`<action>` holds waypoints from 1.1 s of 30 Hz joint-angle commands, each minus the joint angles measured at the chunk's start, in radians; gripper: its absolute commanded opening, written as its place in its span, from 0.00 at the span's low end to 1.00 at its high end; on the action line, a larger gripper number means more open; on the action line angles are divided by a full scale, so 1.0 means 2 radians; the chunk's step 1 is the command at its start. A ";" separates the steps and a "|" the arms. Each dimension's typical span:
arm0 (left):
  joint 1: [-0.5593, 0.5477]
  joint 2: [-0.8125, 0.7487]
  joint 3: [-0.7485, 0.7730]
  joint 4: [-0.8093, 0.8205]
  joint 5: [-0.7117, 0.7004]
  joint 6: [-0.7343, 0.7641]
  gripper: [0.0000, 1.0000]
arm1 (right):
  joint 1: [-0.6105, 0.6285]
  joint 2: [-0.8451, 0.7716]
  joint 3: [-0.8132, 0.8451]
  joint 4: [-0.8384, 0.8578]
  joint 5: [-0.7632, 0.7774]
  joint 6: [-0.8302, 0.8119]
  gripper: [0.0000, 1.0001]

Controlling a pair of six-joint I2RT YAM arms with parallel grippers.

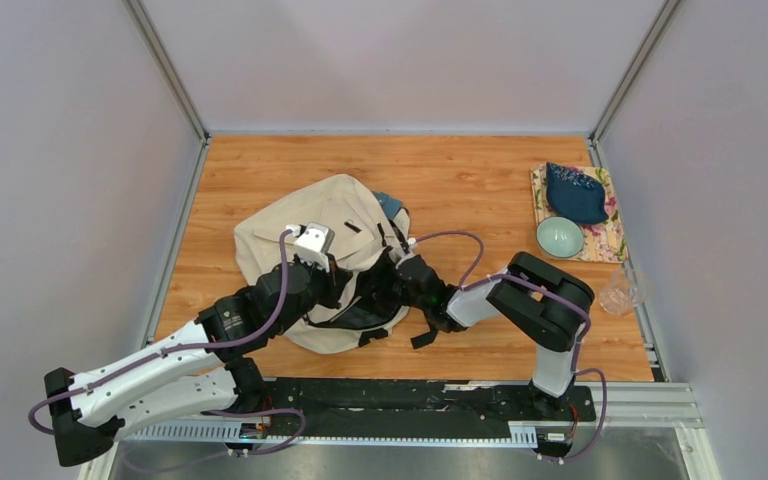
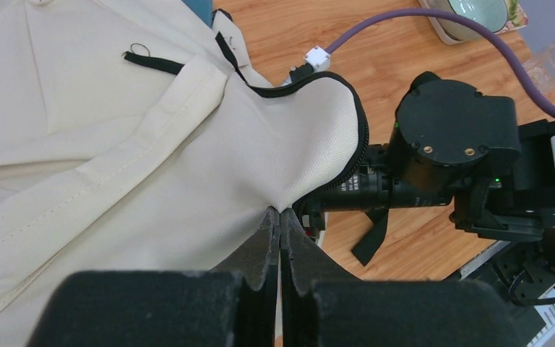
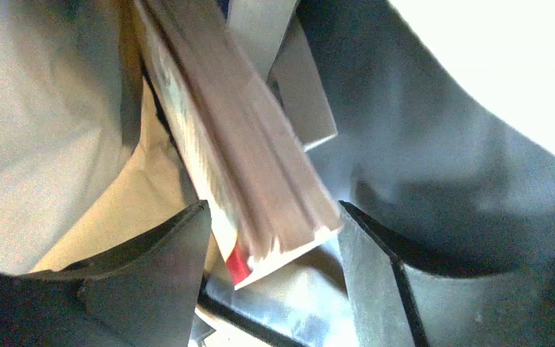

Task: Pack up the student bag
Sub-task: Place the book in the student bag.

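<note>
One book (image 3: 238,137) lies inside the student bag (image 1: 305,212), my right tool (image 3: 274,238) wide around it, my left tool (image 2: 280,235) pinching the bag's rim; closing likely remains.

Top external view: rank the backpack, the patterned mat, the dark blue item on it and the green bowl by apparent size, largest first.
1. backpack, by far
2. patterned mat
3. dark blue item
4. green bowl, only slightly smaller than the item

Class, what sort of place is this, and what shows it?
Probably a robot test cell: a wooden tabletop walled by grey panels, left arm and right arm bolted to a rail at its near edge, handling a canvas backpack.
</note>
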 commanded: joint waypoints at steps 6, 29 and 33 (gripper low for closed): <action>-0.002 -0.020 0.000 0.028 0.005 -0.013 0.00 | 0.013 -0.104 -0.035 -0.078 -0.013 -0.068 0.70; -0.002 -0.030 -0.006 0.018 0.009 -0.027 0.00 | -0.004 0.043 0.122 0.033 0.037 0.008 0.05; -0.002 -0.040 -0.010 0.005 0.001 -0.033 0.00 | -0.009 0.029 0.086 0.042 0.028 -0.018 0.16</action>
